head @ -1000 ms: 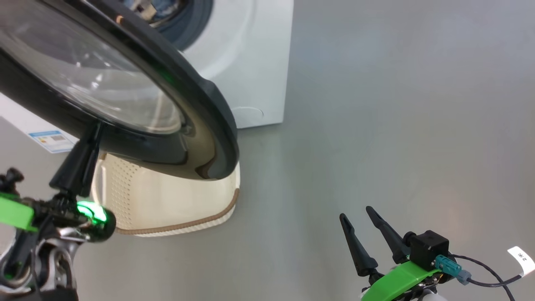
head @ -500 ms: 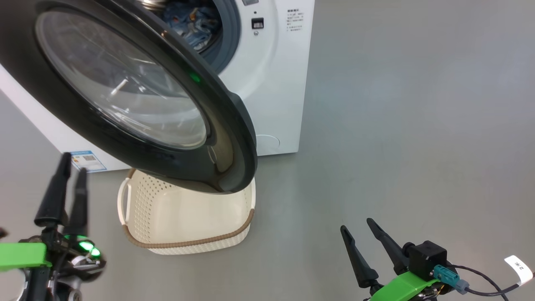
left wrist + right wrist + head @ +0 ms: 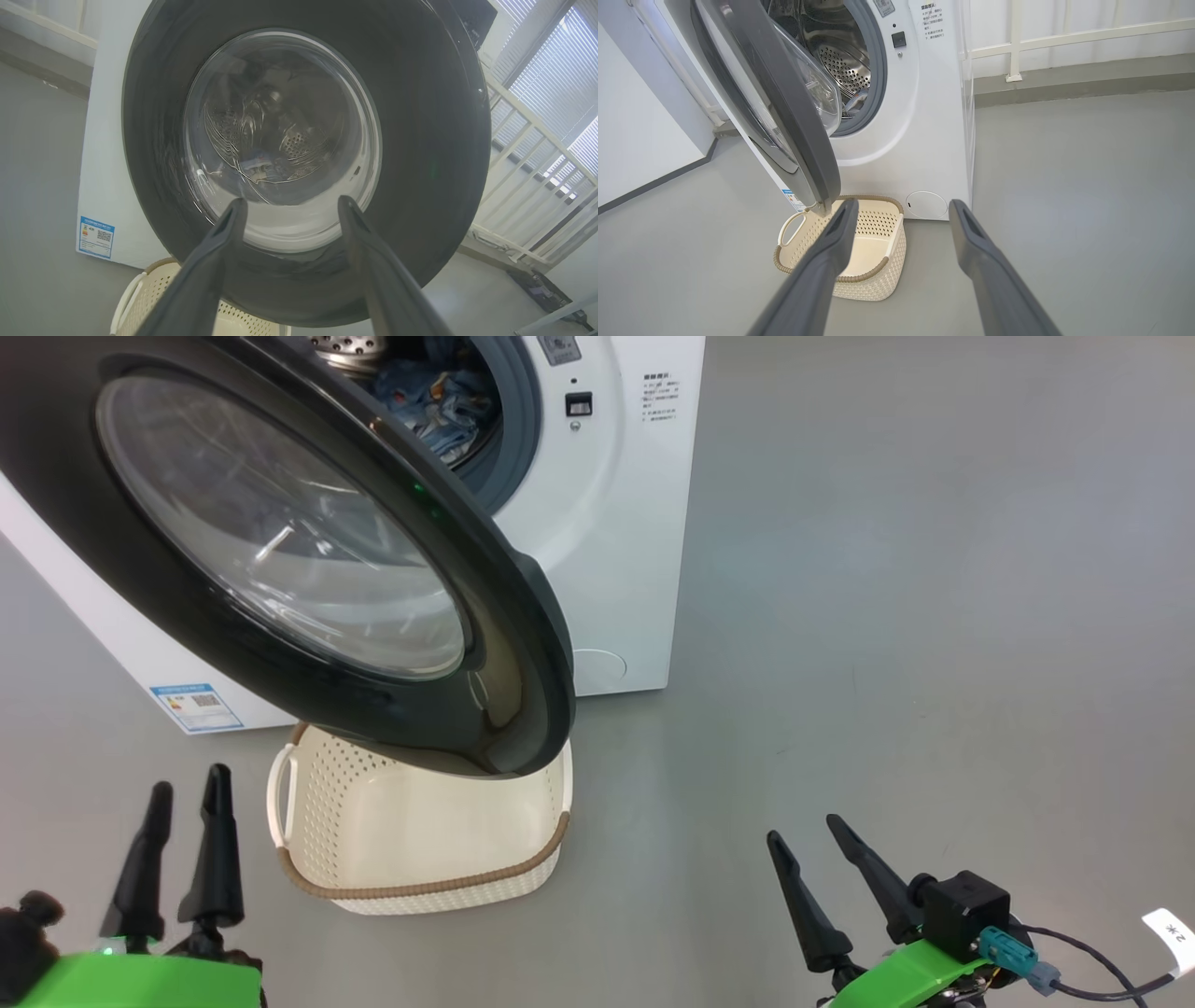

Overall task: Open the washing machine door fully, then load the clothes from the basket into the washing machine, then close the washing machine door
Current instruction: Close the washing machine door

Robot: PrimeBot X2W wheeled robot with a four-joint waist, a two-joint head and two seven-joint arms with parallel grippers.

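The white washing machine (image 3: 616, 523) stands at the upper left with its washing machine door (image 3: 280, 551) swung partway out, black rim and glass bowl facing me. Light blue printed clothes (image 3: 439, 392) lie inside the steel drum. Below the door's lower edge sits the cream basket (image 3: 411, 890), its visible floor bare. My left gripper (image 3: 187, 784) is open at the lower left, short of the door and left of the basket. In the left wrist view the left gripper (image 3: 289, 203) points at the door glass (image 3: 280, 140). My right gripper (image 3: 801, 831) is open over bare floor.
The right wrist view has the door (image 3: 794, 121) edge-on, the open drum (image 3: 840, 60), the basket (image 3: 859, 278) and the round filter cap (image 3: 926, 204). Grey floor stretches to the right of the machine. A white railing (image 3: 1013, 46) and wall stand behind it.
The camera has shifted. My left gripper, shut at the door's lower rim a second ago, has come away from it, dropped lower and opened. The right gripper has hardly moved.
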